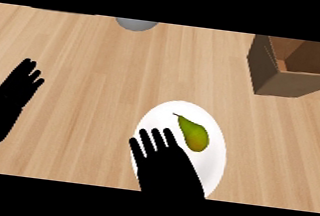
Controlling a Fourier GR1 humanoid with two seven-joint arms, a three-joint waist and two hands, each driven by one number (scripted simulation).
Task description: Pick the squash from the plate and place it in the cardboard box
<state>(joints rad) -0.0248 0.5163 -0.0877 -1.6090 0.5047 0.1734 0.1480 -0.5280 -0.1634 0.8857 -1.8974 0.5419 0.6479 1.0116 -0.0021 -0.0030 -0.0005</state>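
A green-yellow squash (193, 134), pear-shaped with a thin stem, lies on a white plate (215, 157) in the lower middle of the head view. My right hand (165, 166) hovers over the plate's left part with straight fingers spread, its fingertips just left of the squash and not touching it. It hides the plate's lower left. An open cardboard box (296, 69) stands at the upper right, well beyond the plate. At the left edge my left hand (7, 101) rests open with fingers up.
A grey round object (136, 24) sits at the counter's far edge, top middle, partly cut off. Bare wooden counter (108, 73) stretches between the plate and the box.
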